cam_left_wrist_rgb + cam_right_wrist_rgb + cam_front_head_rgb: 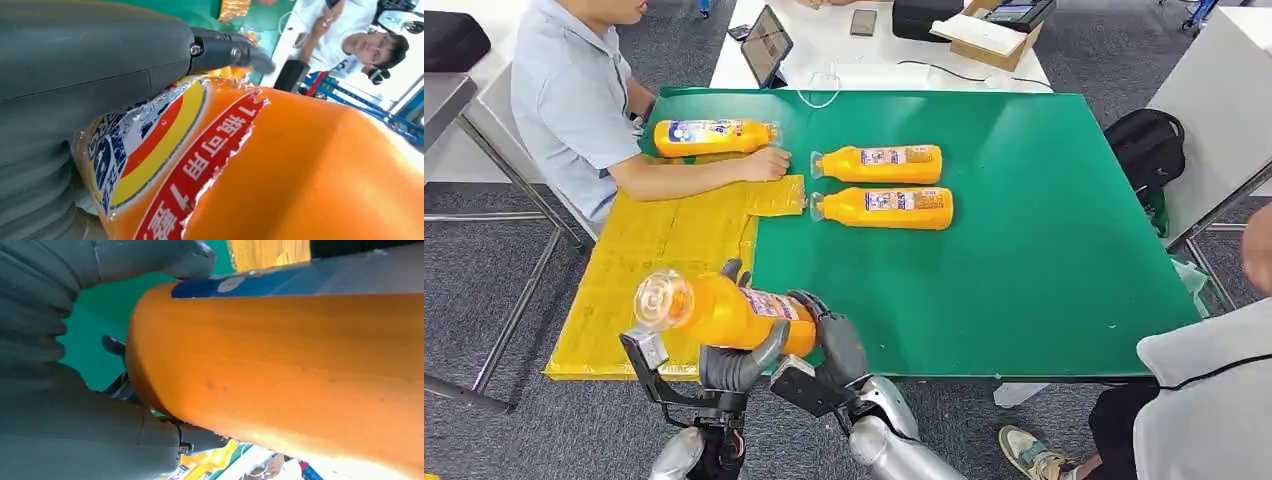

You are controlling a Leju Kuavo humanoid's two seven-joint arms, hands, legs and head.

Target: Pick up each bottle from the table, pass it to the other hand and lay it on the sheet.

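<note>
We were mid-handover: left hand and right hand both gripped the bottle; next, one should release.

Silver jointed arms end in grey hands — left hand, right hand (ribbed covers, darker fingers).

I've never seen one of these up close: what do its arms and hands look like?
The arms are smooth, rounded silver metal. Each ends in a dark grey hand: the left hand and right hand have thick, rubbery-looking fingers. The wrist views show a grey ribbed cover, a thick grey thumb and small screws. A black bracket with a small camera sits at each wrist.
</note>
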